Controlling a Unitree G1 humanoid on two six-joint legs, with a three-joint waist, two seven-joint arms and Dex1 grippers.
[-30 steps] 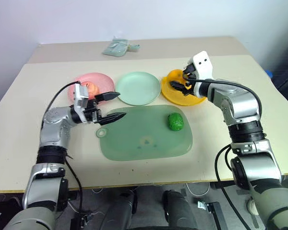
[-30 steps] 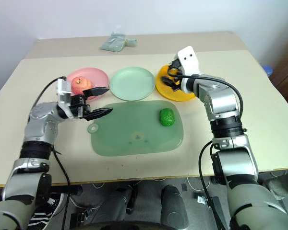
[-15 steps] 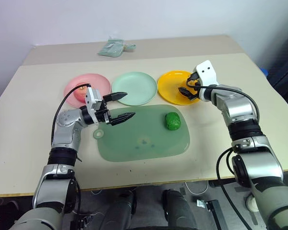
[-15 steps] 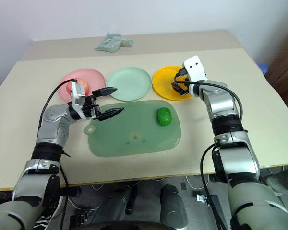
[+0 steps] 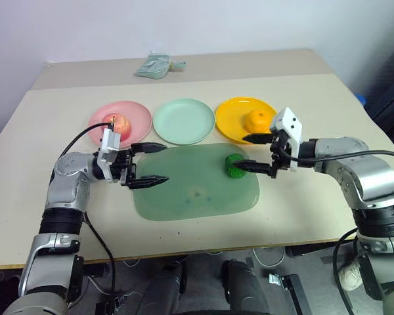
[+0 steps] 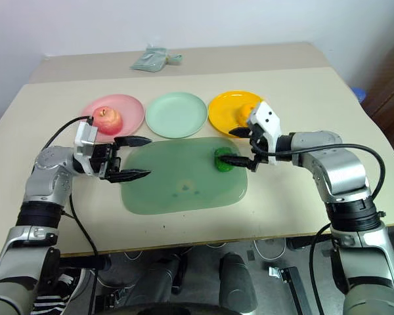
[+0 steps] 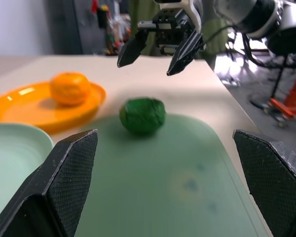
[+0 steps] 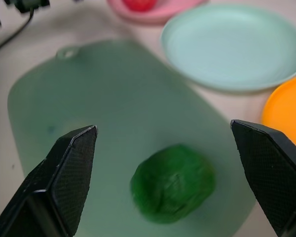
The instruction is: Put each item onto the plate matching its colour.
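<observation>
The red-pink apple (image 5: pixel 120 122) lies on the pink plate (image 5: pixel 136 111). On the yellow-orange plate (image 5: pixel 233 119) sits the orange mandarin (image 5: pixel 257 119). The mint green plate (image 5: pixel 184 121) between them is bare. The dark green bumpy ball (image 5: pixel 234 166) rests on the right part of the pale green mat (image 5: pixel 184 197). My right gripper (image 5: pixel 244 151) is open, pointing left, one fingertip touching or just over the ball's right side. My left gripper (image 5: pixel 165 162) is open over the mat's left edge, pointing right, with nothing between its fingers. The left wrist view looks across at the ball (image 7: pixel 142 115).
A crumpled pale green thing (image 5: pixel 159 65) lies at the back of the table. The three plates stand in a row just behind the mat. Bare tabletop lies left, right and in front of the mat.
My right gripper has opened, left the mandarin on the yellow-orange plate and drawn back down to the green ball. My left gripper has pulled slightly back to the left.
</observation>
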